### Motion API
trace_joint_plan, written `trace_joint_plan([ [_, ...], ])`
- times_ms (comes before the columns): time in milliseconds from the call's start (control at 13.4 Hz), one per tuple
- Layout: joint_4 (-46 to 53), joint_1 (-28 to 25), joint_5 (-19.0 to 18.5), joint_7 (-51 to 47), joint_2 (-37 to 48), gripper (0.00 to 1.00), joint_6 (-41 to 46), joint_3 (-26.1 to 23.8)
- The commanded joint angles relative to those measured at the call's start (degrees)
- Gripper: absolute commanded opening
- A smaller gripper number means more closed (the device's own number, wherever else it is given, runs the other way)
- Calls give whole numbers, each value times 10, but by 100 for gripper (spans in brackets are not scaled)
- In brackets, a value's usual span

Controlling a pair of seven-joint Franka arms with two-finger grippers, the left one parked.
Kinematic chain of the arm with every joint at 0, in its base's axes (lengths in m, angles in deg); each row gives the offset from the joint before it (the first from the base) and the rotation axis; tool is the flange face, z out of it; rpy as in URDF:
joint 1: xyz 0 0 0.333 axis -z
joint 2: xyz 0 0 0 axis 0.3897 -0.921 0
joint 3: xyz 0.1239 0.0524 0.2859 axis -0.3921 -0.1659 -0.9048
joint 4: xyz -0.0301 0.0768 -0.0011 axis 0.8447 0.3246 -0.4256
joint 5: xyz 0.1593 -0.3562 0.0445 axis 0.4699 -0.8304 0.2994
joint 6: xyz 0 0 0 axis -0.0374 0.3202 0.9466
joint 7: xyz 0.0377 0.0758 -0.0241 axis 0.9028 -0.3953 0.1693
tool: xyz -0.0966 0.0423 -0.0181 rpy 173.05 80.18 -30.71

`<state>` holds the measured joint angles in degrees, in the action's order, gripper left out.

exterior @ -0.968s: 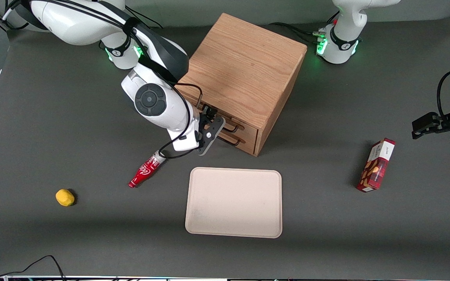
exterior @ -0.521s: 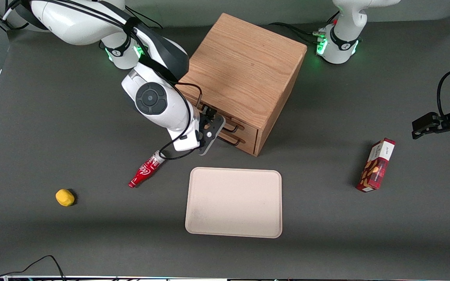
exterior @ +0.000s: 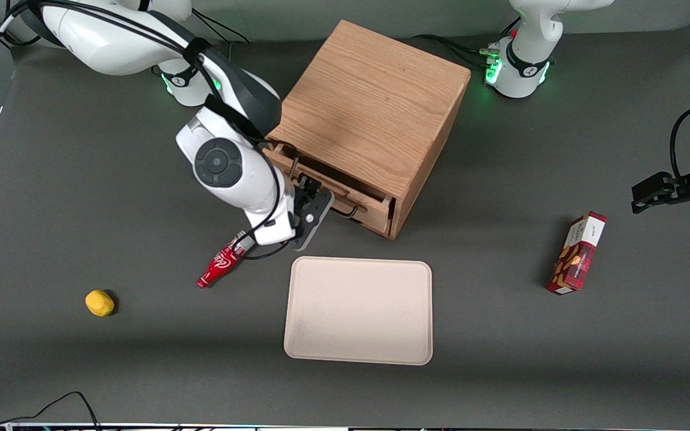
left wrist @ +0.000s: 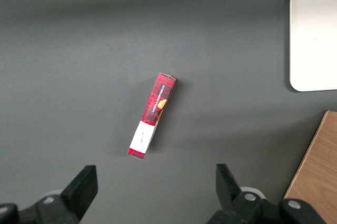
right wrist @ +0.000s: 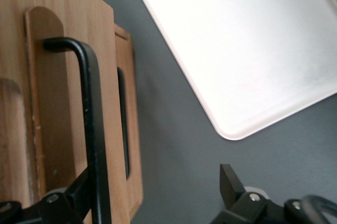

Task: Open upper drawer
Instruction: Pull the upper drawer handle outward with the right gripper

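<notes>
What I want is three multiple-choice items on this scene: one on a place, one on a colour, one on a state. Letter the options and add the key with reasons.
1. The red bottle lies:
A. on the table beside the tray
B. on the tray
C. under the tray

2. The small lump toward the working arm's end of the table is:
A. green
B. yellow
C. blue

3. The upper drawer is:
A. shut flush
B. lifted out and set on the tray
C. partly pulled out

Key:
1 A: the bottle rests on bare table next to the tray's edge.
2 B: the lump is plainly yellow against the grey surface.
3 C: the drawer's front stands out from the cabinet, with the open gripper at its black handle, one finger against the bar.
</notes>
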<state>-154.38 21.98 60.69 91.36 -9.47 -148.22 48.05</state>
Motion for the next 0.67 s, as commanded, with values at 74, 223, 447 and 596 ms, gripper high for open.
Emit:
trace_joint_plan([
  [74, 42, -2, -12, 44, -14, 100, -1, 29],
  [223, 54, -2, -12, 66, -17, 100, -2, 46],
  [447, 68, -3, -11, 109, -24, 100, -35, 82],
  [596, 70, -3, -9, 123, -25, 100, -55, 101],
])
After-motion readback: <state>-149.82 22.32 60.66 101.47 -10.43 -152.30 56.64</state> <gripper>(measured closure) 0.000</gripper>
